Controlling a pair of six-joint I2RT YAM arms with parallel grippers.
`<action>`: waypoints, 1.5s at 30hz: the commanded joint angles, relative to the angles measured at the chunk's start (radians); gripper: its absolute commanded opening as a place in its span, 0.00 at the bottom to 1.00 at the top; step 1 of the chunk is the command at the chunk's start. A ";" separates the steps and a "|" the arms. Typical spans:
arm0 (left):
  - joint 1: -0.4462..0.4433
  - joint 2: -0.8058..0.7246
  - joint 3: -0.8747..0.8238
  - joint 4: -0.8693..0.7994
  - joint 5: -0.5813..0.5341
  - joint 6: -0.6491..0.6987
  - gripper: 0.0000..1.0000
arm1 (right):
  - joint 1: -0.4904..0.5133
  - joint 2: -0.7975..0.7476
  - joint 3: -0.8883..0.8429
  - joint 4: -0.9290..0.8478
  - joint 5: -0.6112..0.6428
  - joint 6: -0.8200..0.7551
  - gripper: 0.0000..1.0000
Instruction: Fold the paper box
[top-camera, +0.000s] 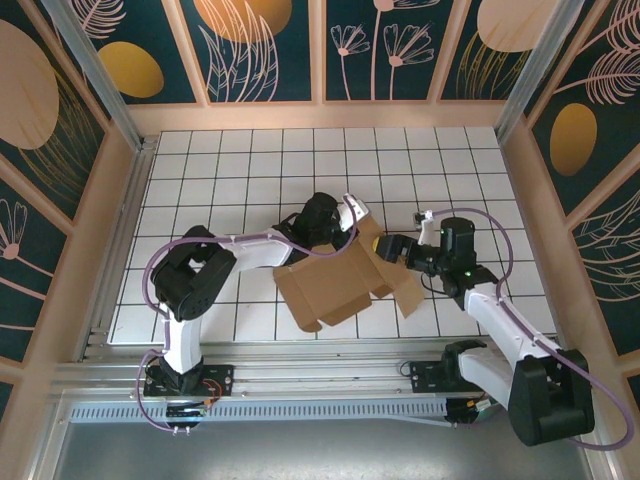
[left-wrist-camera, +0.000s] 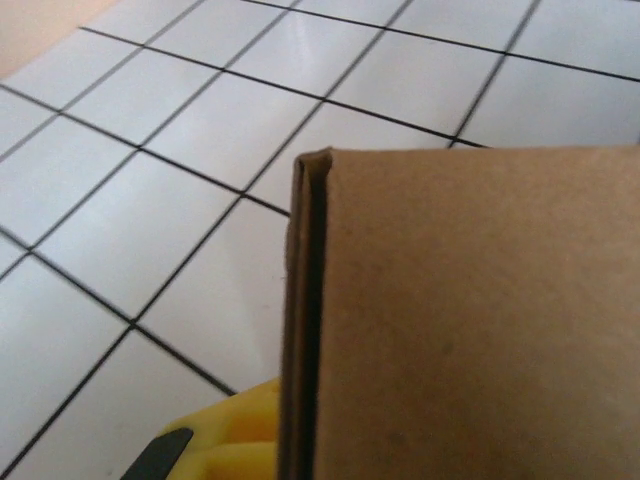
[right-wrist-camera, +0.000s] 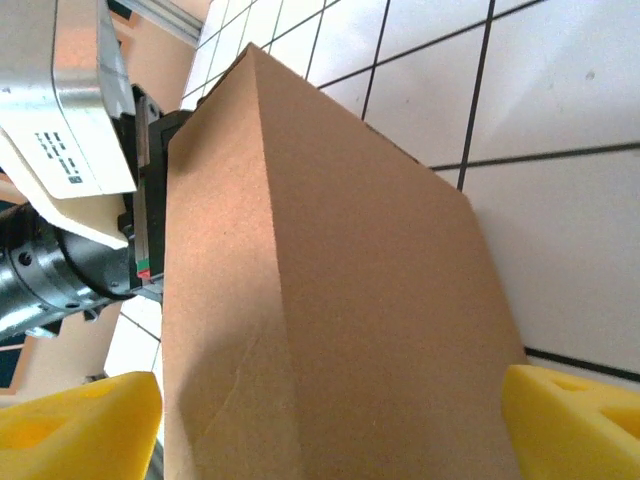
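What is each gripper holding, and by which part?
The left gripper is shut on the box, at a doubled edge. The right gripper is open, holding nothing.

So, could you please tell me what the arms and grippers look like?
The left arm and right arm have white links and chunky black joints, each trailing a looping lilac cable. The fingers are yellow. A green light glows on the right wrist.
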 joint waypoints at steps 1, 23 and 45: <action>0.009 -0.017 -0.020 0.048 -0.208 0.048 0.00 | 0.010 0.074 0.058 0.062 0.042 -0.051 0.82; 0.164 0.095 -0.023 0.022 -0.148 -0.140 0.13 | 0.124 0.654 0.561 0.022 0.094 -0.203 0.58; 0.195 0.002 -0.083 0.090 -0.133 -0.381 0.24 | 0.094 0.603 0.655 -0.031 0.167 -0.185 0.72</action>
